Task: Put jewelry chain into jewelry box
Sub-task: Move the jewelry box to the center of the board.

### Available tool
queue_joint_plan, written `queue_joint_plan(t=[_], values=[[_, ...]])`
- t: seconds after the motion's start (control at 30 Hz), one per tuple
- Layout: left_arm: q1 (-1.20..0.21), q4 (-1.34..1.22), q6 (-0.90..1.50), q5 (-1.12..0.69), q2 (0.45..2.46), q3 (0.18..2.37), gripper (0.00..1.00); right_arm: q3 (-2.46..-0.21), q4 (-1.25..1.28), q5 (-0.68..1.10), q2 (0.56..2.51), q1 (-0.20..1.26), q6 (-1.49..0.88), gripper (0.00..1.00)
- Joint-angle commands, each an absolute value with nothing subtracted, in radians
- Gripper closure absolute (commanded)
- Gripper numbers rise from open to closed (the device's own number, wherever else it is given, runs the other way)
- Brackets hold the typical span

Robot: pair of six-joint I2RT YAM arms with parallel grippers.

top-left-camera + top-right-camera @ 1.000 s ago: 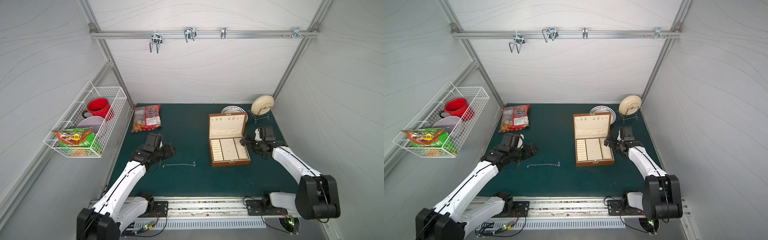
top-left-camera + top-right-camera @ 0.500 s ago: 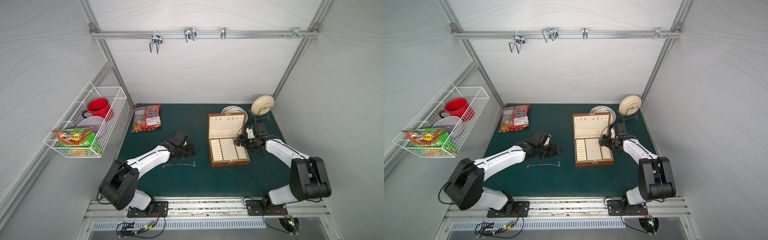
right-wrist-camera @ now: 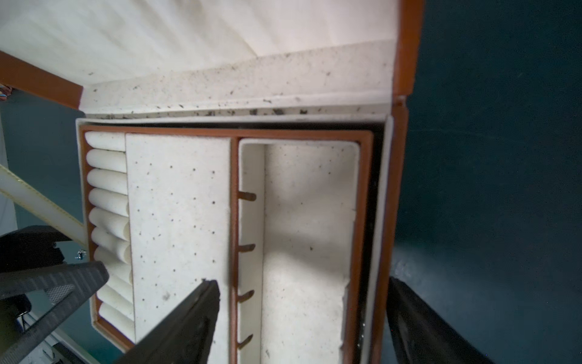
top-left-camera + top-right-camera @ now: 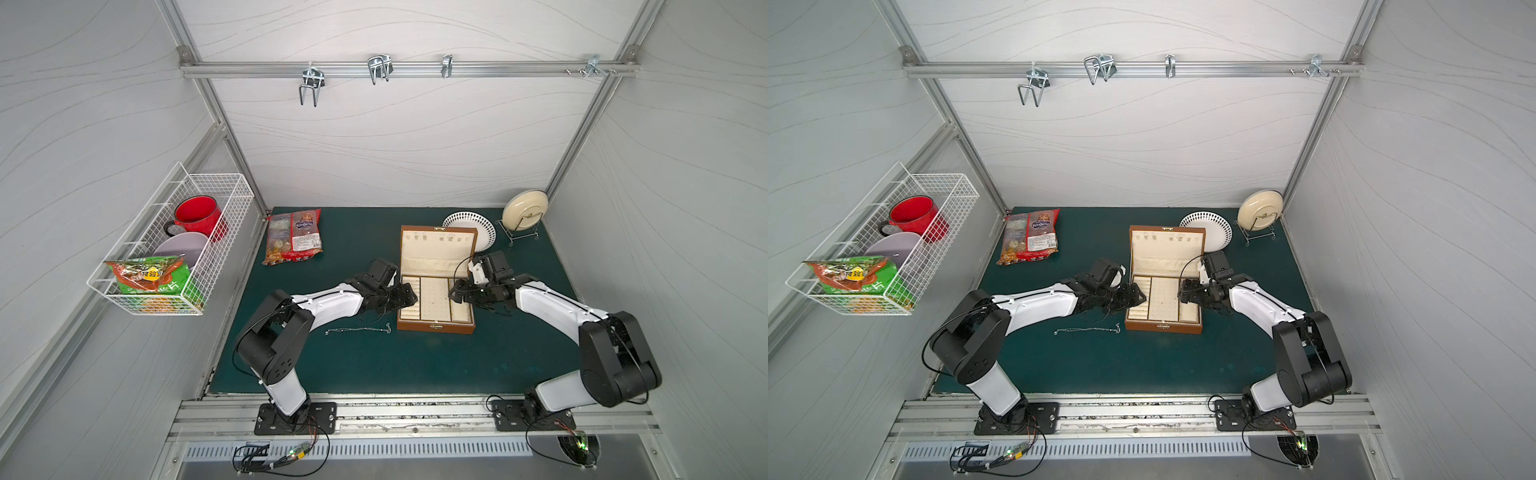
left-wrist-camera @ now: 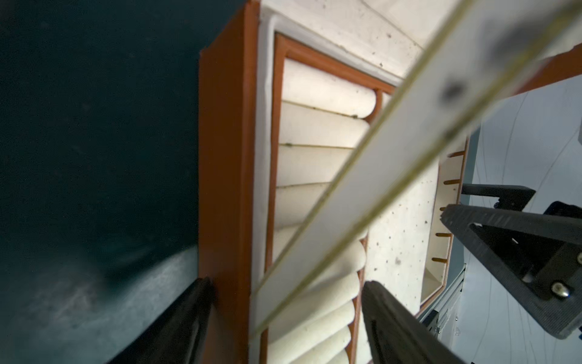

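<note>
While jewelry box (image 4: 436,328) gapes, jewelry chain (image 4: 358,330) lies outside.

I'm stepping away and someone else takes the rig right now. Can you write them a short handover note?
Left end effector: open, straddling the jewelry box's left side wall, one finger outside, one inside.
Right end effector: open, straddling the right side wall.
Jewelry box: lid up, interior holds no chain.
Jewelry chain: stretched out on the green mat, just left of the box's front corner, untouched.
Done: box open.
Left: pick up the chain and put it into the box.
</note>
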State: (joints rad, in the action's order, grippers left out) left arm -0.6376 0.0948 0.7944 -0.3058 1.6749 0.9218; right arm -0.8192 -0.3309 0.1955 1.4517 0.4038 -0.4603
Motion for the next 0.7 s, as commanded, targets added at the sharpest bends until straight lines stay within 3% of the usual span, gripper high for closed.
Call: queue_joint_plan(t=[0.0, 0.33, 0.67], values=[[-0.673, 0.057, 0.822, -0.331, 1.614, 0.87, 0.21, -0.785, -0.337, 0.267, 1.408, 0.487, -0.513, 0.15], [-0.753, 0.103, 0.849, -0.276, 1.49, 0.781, 0.21, -0.695, -0.349, 0.201, 1.289, 0.612, -0.596, 0.16], [-0.763, 0.133, 0.861, -0.233, 1.438, 0.74, 0.18, -0.676, -0.376, 0.152, 1.247, 0.638, -0.605, 0.14]])
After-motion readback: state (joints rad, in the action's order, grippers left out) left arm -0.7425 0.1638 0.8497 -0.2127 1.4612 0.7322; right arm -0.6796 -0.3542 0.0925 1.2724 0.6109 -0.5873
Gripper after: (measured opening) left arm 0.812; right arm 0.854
